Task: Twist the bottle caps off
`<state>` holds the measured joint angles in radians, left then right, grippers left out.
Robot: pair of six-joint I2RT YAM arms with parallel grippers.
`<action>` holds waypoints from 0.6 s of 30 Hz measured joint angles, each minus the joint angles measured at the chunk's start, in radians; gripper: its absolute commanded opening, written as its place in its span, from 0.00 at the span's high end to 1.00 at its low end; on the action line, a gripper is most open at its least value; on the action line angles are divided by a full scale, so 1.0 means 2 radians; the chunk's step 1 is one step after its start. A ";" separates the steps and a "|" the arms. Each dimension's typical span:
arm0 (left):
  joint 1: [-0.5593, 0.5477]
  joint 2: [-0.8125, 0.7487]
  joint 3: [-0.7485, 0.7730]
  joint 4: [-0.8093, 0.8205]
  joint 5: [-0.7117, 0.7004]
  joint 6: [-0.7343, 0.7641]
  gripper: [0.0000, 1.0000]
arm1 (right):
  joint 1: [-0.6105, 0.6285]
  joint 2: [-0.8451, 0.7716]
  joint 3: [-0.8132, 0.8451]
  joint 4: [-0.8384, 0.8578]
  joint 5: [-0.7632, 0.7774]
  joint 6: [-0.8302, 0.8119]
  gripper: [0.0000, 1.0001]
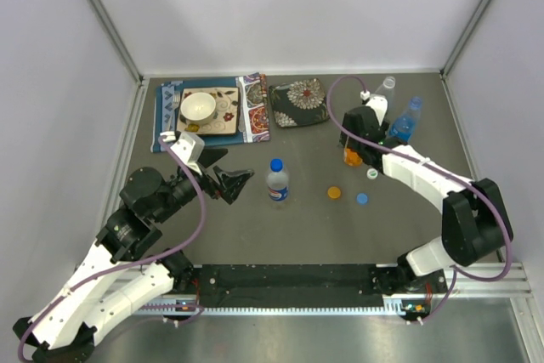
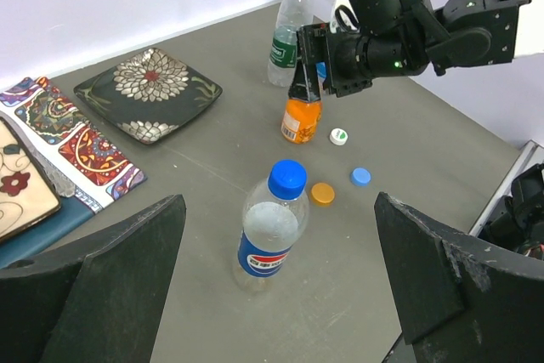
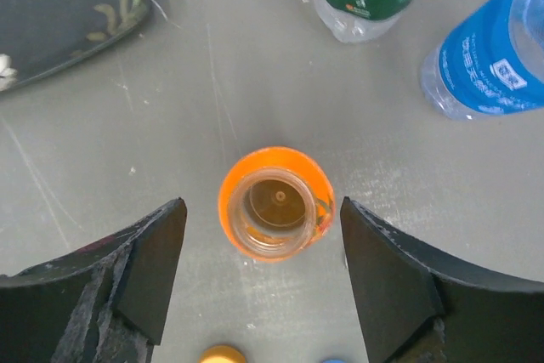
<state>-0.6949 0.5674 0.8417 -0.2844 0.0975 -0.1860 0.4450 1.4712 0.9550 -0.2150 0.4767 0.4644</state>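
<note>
**bolt_nut:** ok so where's the right gripper (image 1: 351, 147) being held rn? And is anything actually being gripped?

**capspinner:** It's being hung straight over the short orange-filled bottle (image 3: 274, 214), toward the far right of the table (image 1: 297, 227). The jaws are being kept partway apart. One finger (image 3: 127, 269) is being shown on each side of the bottle, with bare table in both gaps, so nothing's being squeezed. The bottle is being left standing upright with its mouth open.

**bolt_nut:** nice. And the other bottles?

**capspinner:** The clear one with the green label (image 2: 287, 31) and the blue-tinted one (image 3: 489, 48) are being kept upright just behind the orange one, near the back right corner. Can't tell from here if either is capped. Three loose caps are being left on the table just in front of the orange bottle: a white cap (image 2: 338, 136), an orange cap (image 2: 322, 194) and a loose blue cap (image 2: 360, 176).

**bolt_nut:** left side?

**capspinner:** The left gripper (image 1: 240, 184) is being held as wide as it gets and pointed at the clear bottle with the blue-red label (image 2: 270, 231). That bottle is standing near the middle of the table with its own blue cap (image 2: 287, 178) on. It's near the fingertips but isn't being touched.

**bolt_nut:** and the stuff at the back?

**capspinner:** A dark flowered plate (image 1: 297, 102) is being kept beside a patterned cloth (image 1: 252, 116), with a white bowl (image 1: 198, 107) being carried on the cloth.
</note>
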 measured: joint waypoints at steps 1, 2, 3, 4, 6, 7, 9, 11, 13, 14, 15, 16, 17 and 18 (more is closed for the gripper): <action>0.000 0.000 0.000 0.000 0.001 0.000 0.01 | 0.001 -0.003 0.003 -0.003 -0.004 -0.001 0.23; 0.000 0.000 0.000 0.000 0.002 0.000 0.02 | 0.001 -0.005 0.009 -0.009 -0.008 -0.002 0.23; 0.000 0.000 0.000 0.000 0.002 0.000 0.01 | 0.002 -0.006 0.019 -0.017 -0.011 -0.002 0.22; 0.000 0.000 0.000 0.000 0.003 -0.001 0.02 | 0.002 -0.006 0.033 -0.025 -0.015 -0.003 0.22; 0.000 0.000 0.000 0.000 0.004 -0.002 0.01 | 0.004 -0.008 0.059 -0.034 -0.020 -0.004 0.22; 0.000 0.000 0.000 0.000 0.003 -0.002 0.02 | 0.006 -0.013 0.072 -0.037 -0.023 -0.004 0.23; 0.000 -0.001 0.000 0.000 0.000 -0.004 0.02 | 0.014 -0.031 0.090 -0.039 -0.037 -0.004 0.24; 0.000 -0.002 0.000 0.000 -0.014 -0.007 0.02 | 0.031 -0.059 0.102 -0.032 -0.069 -0.009 0.25; 0.000 -0.001 0.000 -0.006 -0.037 -0.013 0.01 | 0.056 -0.085 0.110 -0.023 -0.107 -0.016 0.25; 0.000 -0.001 0.000 -0.012 -0.057 -0.017 0.02 | 0.070 -0.093 0.113 -0.019 -0.123 -0.022 0.25; 0.000 -0.001 0.000 -0.019 -0.078 -0.022 0.02 | 0.089 -0.102 0.118 -0.014 -0.142 -0.028 0.25; 0.000 0.000 0.000 -0.027 -0.101 -0.027 0.01 | 0.107 -0.107 0.123 -0.011 -0.160 -0.034 0.24; 0.000 0.000 0.001 -0.037 -0.121 -0.031 0.01 | 0.126 -0.110 0.127 -0.006 -0.178 -0.040 0.24; 0.000 0.001 0.002 -0.051 -0.151 -0.040 0.01 | 0.143 -0.111 0.130 -0.001 -0.193 -0.045 0.24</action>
<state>-0.6952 0.5690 0.8452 -0.3866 -0.2054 -0.2657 0.7319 1.2488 1.2148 -0.2176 0.0902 0.3752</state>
